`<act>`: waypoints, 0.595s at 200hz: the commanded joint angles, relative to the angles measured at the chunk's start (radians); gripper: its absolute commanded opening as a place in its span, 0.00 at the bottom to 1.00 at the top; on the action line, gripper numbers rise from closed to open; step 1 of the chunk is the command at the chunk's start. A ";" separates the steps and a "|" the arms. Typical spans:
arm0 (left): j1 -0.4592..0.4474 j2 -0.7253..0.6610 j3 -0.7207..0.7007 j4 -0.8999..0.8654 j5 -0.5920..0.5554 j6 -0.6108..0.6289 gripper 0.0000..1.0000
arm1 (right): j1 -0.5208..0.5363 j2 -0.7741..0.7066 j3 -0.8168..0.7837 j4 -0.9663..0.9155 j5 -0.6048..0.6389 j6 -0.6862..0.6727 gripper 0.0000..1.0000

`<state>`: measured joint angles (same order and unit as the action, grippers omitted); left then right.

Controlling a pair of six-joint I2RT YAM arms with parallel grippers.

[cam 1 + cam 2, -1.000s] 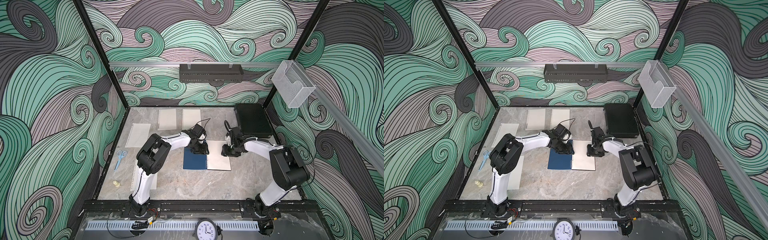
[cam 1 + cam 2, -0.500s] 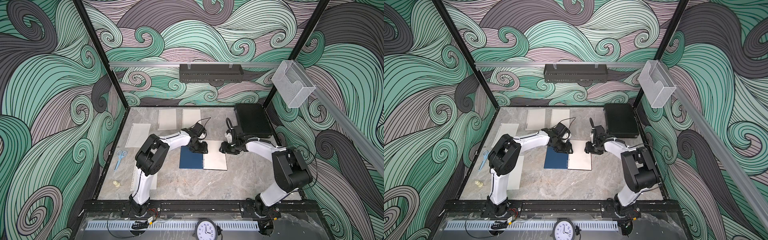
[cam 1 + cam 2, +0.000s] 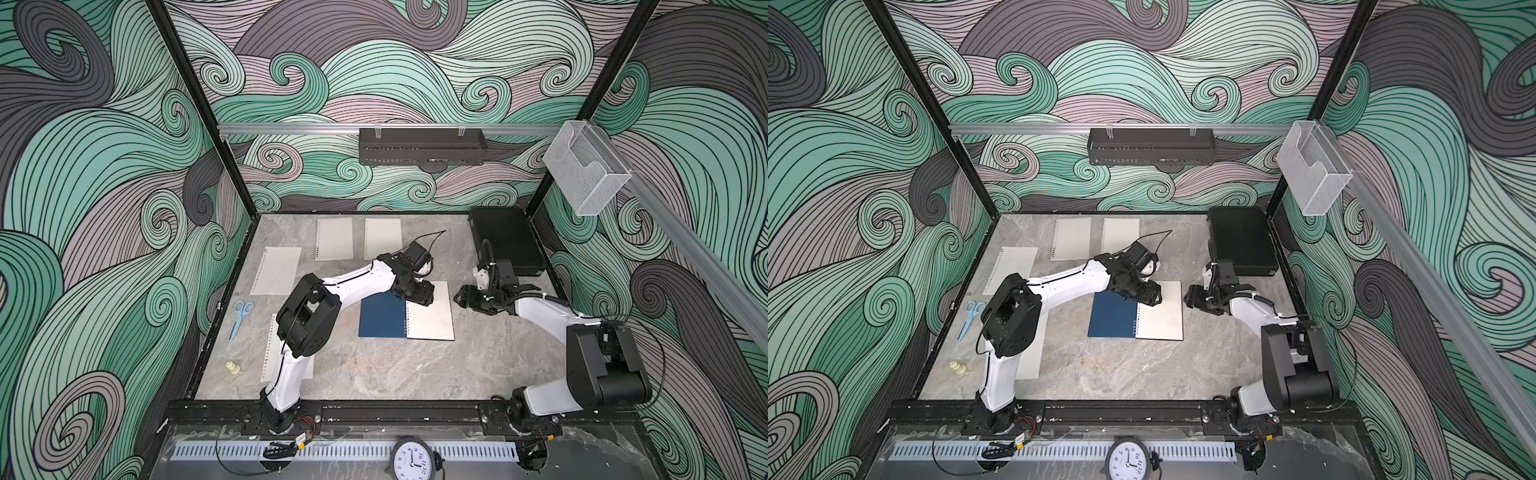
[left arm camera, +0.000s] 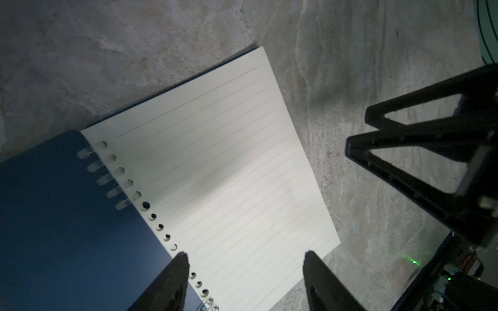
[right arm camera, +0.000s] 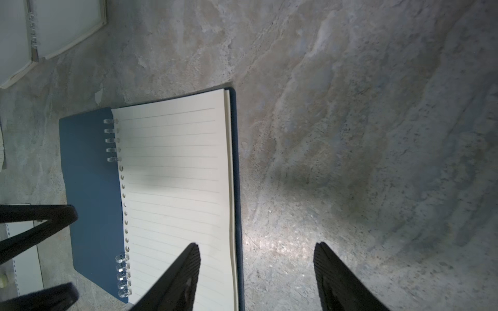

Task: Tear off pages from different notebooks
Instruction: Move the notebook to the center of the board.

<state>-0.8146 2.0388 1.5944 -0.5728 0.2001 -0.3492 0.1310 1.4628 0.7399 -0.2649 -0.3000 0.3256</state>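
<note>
Only the clock (image 3: 412, 458) in front of the table (image 3: 374, 374) bears readable marks — black hour numerals, 9 to 12 and 1, on its white face.

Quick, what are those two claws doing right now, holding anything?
Left gripper: open, holding nothing, above the open notebook.
Right gripper: open, holding nothing.

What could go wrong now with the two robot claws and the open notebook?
1. The top page seems hooked on clear rings at both ends, so a pull might rip it crooked.
2. The left gripper and the right gripper are both open, so nothing pins the notebook. It may slide along with the page.
3. The grippers hover close together and could bump.
</note>
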 commanded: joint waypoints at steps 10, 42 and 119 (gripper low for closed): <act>-0.055 0.045 0.077 -0.065 -0.068 0.055 0.70 | -0.038 -0.024 -0.022 0.032 -0.035 0.003 0.69; -0.089 0.098 0.141 -0.117 -0.077 0.089 0.73 | -0.054 -0.028 -0.029 0.037 -0.051 0.004 0.69; -0.165 0.171 0.200 -0.205 -0.200 0.149 0.98 | -0.062 -0.017 -0.039 0.034 -0.063 -0.005 0.69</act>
<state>-0.9463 2.1773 1.7401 -0.7044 0.0811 -0.2462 0.0753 1.4559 0.7078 -0.2363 -0.3477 0.3248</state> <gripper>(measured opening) 0.960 0.690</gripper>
